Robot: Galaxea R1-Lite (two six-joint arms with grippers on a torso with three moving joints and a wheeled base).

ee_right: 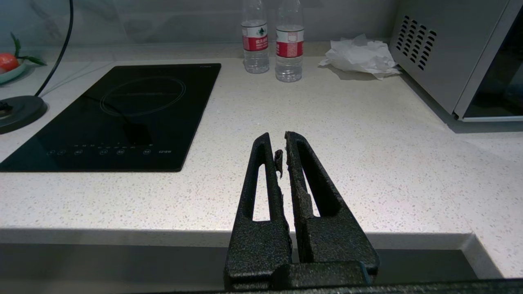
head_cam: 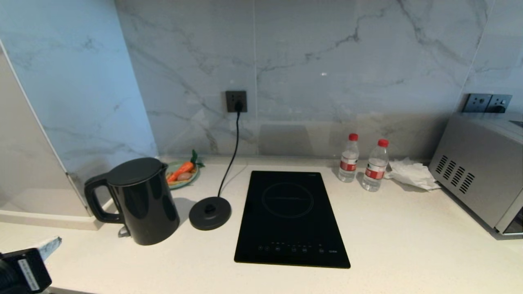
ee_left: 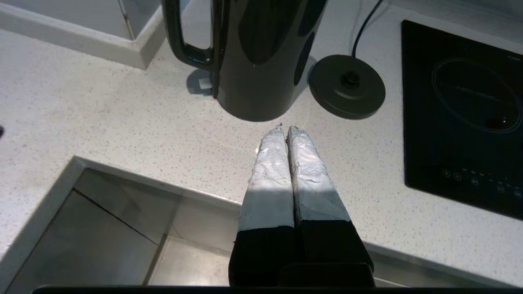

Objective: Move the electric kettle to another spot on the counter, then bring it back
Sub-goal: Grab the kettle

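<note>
The tall glossy black plastic kettle (ee_left: 261,57) stands upright just ahead of the nearer left gripper (ee_left: 286,130), jaws pressed together, empty, over the bench's (ee_left: 122,130) front edge.

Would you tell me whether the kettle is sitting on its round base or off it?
Off it: the electric kettle stands upright on the counter, beside the bare base disc.

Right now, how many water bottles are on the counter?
2. One water bottle stands near the back wall just right of the hob; the other bottle is beside it, nearer the crumpled paper. None seems hidden.
</note>
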